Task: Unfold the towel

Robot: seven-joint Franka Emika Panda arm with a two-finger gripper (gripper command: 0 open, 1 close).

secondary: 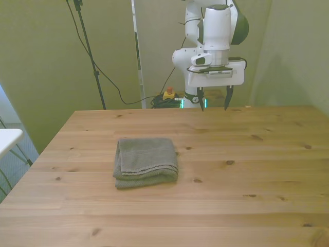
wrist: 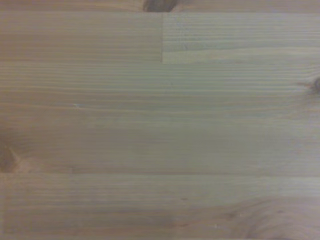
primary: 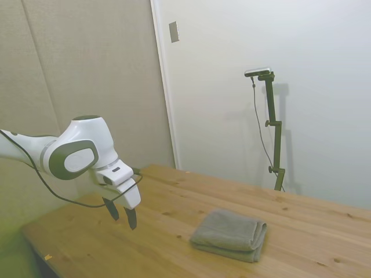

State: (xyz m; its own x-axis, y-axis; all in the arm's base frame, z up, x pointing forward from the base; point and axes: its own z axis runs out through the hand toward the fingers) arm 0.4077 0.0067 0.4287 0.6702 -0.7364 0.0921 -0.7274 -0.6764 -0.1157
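Bare table (secondary: 247, 206) fronts the towel (secondary: 146, 161), folded mid-table left of centre in the front view, so I hold my gripper (secondary: 214, 104) wide open, empty, above the far edge, well apart.

Matt, knotty pine wood table (secondary: 247, 170) with visible grain and plank joints. A thick, soft terry cloth towel (secondary: 145, 161), nubbly and dull. Smooth, glossy white plastic arm (primary: 75, 152); dark matt claw (secondary: 214, 104) fingers (secondary: 227, 98).
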